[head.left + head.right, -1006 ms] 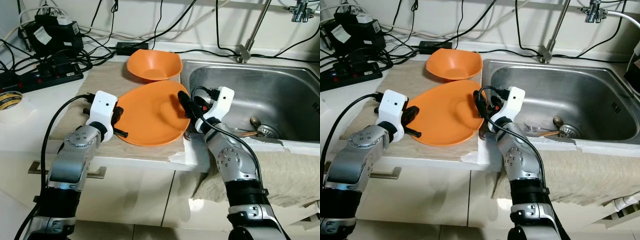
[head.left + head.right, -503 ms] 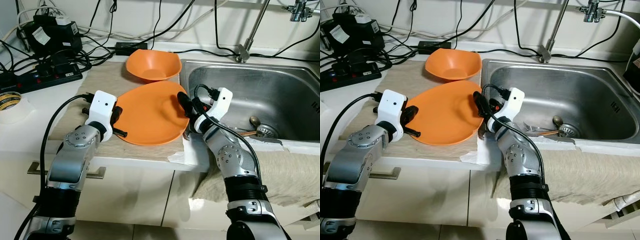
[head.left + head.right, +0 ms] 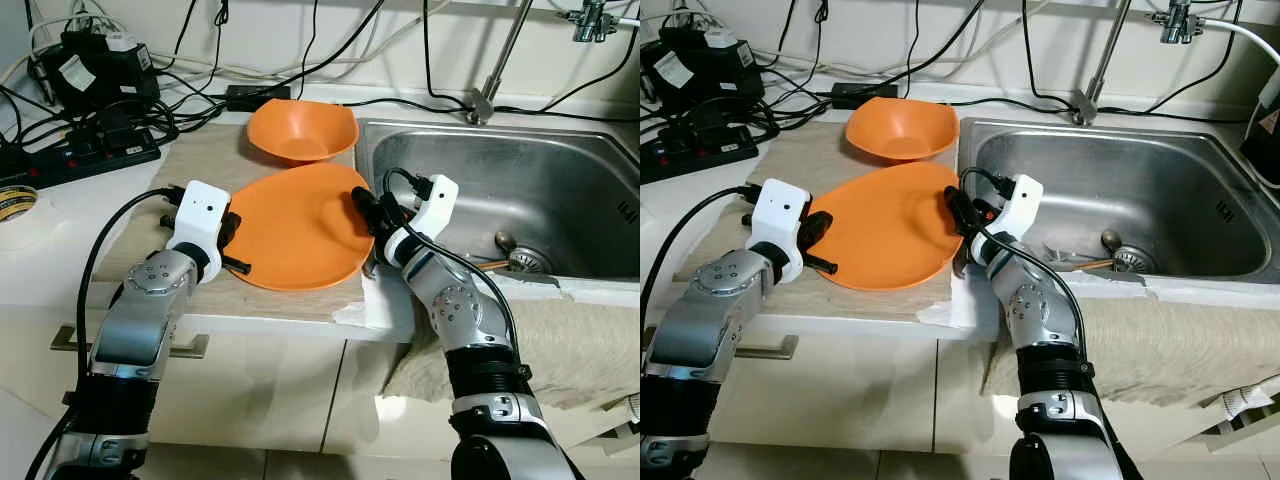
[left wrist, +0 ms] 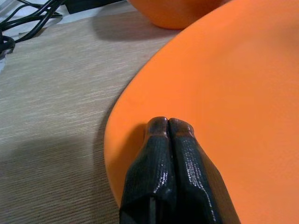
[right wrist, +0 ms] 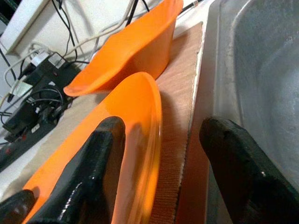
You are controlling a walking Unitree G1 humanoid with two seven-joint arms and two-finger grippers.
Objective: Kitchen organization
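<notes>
The left wrist view shows the left gripper (image 4: 168,126) pressed together on the orange plate (image 3: 295,225); the right gripper (image 5: 161,140) straddles its rim, spread.

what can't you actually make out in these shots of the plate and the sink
- Orange plate: its underside and how it sits on the mat are hidden by the plate itself, head views.
- Utensils in the sink: too small to identify, partly behind the right gripper's arm.
- Left gripper: the plate edge under its shut fingertips is covered, left wrist view.
</notes>
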